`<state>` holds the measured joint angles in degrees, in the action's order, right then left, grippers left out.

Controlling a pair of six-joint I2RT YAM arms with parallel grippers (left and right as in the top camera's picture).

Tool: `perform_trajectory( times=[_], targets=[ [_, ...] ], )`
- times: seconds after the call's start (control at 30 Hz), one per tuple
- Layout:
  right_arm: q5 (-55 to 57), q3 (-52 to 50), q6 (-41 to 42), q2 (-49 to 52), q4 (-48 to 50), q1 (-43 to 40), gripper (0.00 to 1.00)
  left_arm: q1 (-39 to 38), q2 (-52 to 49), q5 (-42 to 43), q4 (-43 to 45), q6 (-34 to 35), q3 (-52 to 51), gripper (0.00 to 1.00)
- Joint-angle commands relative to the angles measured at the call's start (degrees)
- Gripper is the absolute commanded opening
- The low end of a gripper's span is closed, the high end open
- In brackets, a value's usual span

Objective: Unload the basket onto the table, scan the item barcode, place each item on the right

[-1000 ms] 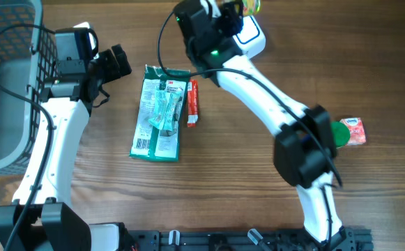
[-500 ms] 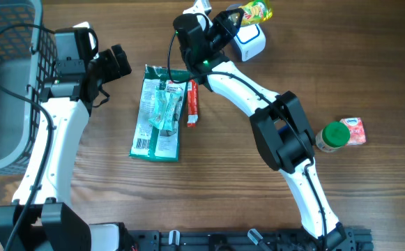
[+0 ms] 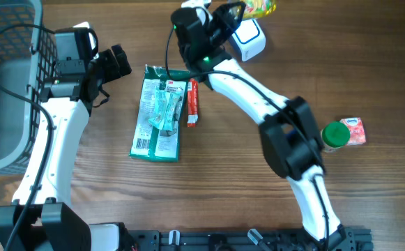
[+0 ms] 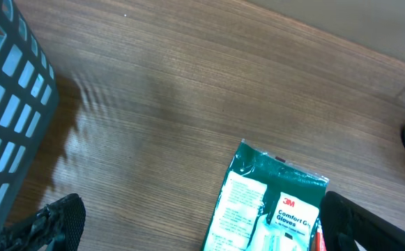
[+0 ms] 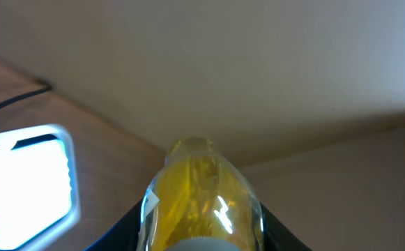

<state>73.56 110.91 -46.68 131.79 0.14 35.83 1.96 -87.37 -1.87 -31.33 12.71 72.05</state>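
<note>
Yellow bottle [image 3: 259, 8]: gripped in right hand [image 3: 234, 12], which is closed round its body, at far bench [image 3: 369, 63] edge, just past white scanner [image 3: 248, 39].
Risks:
- barcode not visible, may face away from scanner window, so no read
- round slick body cd twist or slip in grip
- drop here cd roll off bench

Left hand [image 3: 116, 63] wide, empty, nr gloves pack [image 3: 157, 115].

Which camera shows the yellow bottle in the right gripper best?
Right wrist: the yellow bottle fills the lower centre, close up. Overhead catches only part of it, small, at the top edge. Left wrist misses it.
</note>
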Motion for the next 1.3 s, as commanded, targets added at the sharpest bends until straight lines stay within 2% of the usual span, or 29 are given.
perform_trajectory(
  times=[0.0,0.13,0.23,0.4,0.53,0.73,0.87,1.0,1.27],
  targets=[
    [-1.3,1.1,12.7,-15.5,-10.5,0.2,0.28,0.2,0.0,-0.5,0.0,-0.5,0.4,1.00],
    [-17.0,1.1,35.8,-25.9,-37.9,-1.3,0.28,0.2,0.0,-0.5,0.0,-0.5,0.4,1.00],
    [-32.7,1.1,49.9,-31.3,-53.4,-6.4,0.27,0.2,0.0,-0.5,0.0,-0.5,0.4,1.00],
    [-57.3,0.4,55.9,-32.3,-65.5,-23.4,0.28,0.2,0.0,-0.5,0.0,-0.5,0.4,1.00],
    [-65.9,-3.5,57.2,-32.3,-66.0,-33.8,0.27,0.2,0.0,-0.5,0.0,-0.5,0.4,1.00],
    [-65.9,-10.9,58.9,-32.2,-63.1,-46.0,0.27,0.2,0.0,-0.5,0.0,-0.5,0.4,1.00],
    [-65.9,-18.0,58.8,-32.2,-57.4,-52.7,0.27,0.2,0.0,-0.5,0.0,-0.5,0.4,1.00],
    [-65.9,-23.7,59.2,-32.2,-52.0,-55.9,0.27,0.2,0.0,-0.5,0.0,-0.5,0.4,1.00],
    [-66.0,-32.6,60.4,-31.9,-44.0,-56.9,0.28,0.2,0.0,-0.5,0.0,-0.5,0.4,1.00]
  ],
)
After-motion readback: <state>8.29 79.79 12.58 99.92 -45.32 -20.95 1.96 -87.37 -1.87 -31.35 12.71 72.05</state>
